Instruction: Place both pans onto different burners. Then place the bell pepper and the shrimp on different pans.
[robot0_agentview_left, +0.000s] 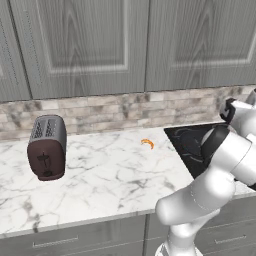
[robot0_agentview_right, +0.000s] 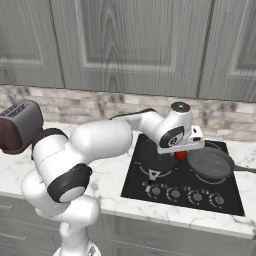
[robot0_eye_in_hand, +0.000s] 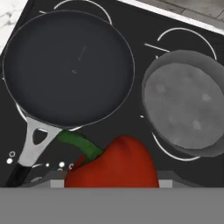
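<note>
Red bell pepper (robot0_eye_in_hand: 114, 164) seemingly clamped in gripper (robot0_agentview_right: 182, 149), above cooktop

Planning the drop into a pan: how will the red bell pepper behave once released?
The bell pepper looks rounded and glossy, so it may roll or slip after landing. It seems stiff, not floppy. The black pan has a raised rim that should probably contain it.

— How many pans are there?
— Two: one black pan (robot0_eye_in_hand: 68, 65) and one grey pan (robot0_eye_in_hand: 183, 103), both on the cooktop (robot0_agentview_right: 165, 185).
— And burners?
— Four ring outlines can be made out; one burner (robot0_eye_in_hand: 186, 39) peeks from behind the grey pan.
— Food?
— One red pepper (robot0_eye_in_hand: 116, 168) and one orange shrimp (robot0_agentview_left: 147, 143).
— Anything else to count?
— One toaster (robot0_agentview_left: 47, 147), and four knobs (robot0_agentview_right: 174, 193) along the cooktop's front.
</note>
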